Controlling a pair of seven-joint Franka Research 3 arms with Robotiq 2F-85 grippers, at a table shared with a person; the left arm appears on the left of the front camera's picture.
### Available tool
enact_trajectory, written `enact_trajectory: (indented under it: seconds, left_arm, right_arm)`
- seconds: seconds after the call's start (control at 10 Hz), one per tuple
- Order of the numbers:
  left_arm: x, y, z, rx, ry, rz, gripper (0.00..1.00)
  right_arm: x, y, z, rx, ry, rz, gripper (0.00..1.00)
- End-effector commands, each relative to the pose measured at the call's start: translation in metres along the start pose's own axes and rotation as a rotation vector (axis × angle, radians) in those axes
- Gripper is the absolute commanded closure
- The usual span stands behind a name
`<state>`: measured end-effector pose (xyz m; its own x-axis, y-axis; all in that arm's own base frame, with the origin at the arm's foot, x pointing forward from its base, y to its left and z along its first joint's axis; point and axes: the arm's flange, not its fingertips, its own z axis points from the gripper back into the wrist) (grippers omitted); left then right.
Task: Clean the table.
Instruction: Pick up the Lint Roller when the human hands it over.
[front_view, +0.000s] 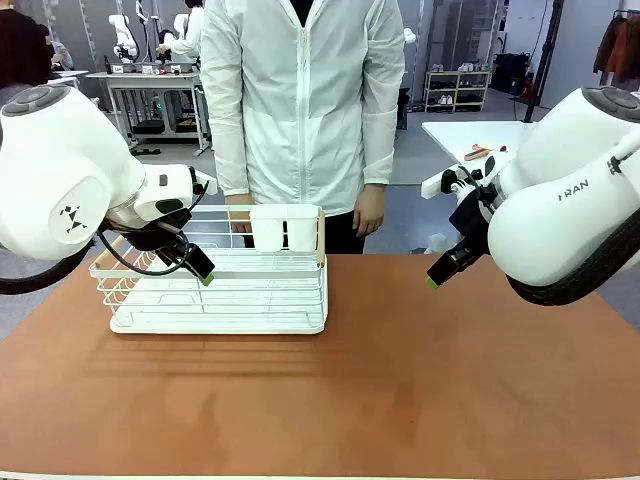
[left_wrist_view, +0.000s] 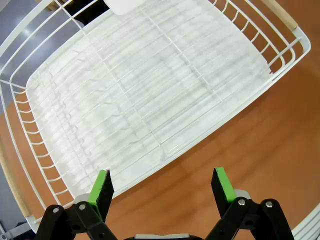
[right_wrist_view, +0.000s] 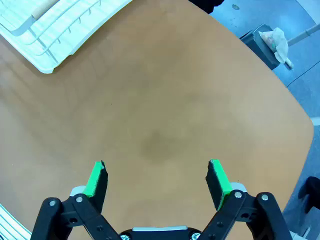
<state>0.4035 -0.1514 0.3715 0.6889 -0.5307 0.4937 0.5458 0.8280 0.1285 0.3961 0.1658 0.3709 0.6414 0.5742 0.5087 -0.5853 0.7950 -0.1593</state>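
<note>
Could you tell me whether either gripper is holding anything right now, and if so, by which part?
Nothing is held. The left gripper is open above the edge of the white wire rack, and the right gripper is open over the table.

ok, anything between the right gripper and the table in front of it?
Nothing visible. The open right gripper faces bare table, and the rack sits off to one side. The left gripper, also open, hangs at the rack's near edge, so the rack covers part of the table ahead of it.
</note>
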Motion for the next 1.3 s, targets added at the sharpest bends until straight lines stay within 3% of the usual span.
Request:
enact_trajectory:
  seconds: [0.0,0.8,0.9,1.0,1.1,1.2]
  left_arm:
    - [0.000,0.000,0.000,0.001,-0.002,0.001,0.00]
    - [0.000,0.000,0.000,0.001,-0.002,0.001,0.00]
    - [0.000,0.000,0.000,0.000,0.000,0.000,0.00]
    - [0.009,0.009,0.017,-0.081,-0.025,0.015,0.00]
    - [0.015,0.031,0.042,-0.247,0.000,0.044,0.00]
    - [0.013,0.053,0.061,-0.477,-0.012,0.153,0.00]
  right_arm:
    - [0.000,0.001,0.000,0.001,-0.001,-0.001,0.00]
    - [0.000,0.000,0.000,0.000,0.000,0.000,0.00]
    - [0.013,-0.019,0.028,0.030,-0.031,-0.063,0.00]
    - [0.020,-0.036,0.049,0.111,-0.051,-0.129,0.00]
    - [0.024,-0.070,0.072,0.235,-0.042,-0.232,0.00]
    - [0.022,-0.097,0.087,0.420,-0.038,-0.313,0.00]
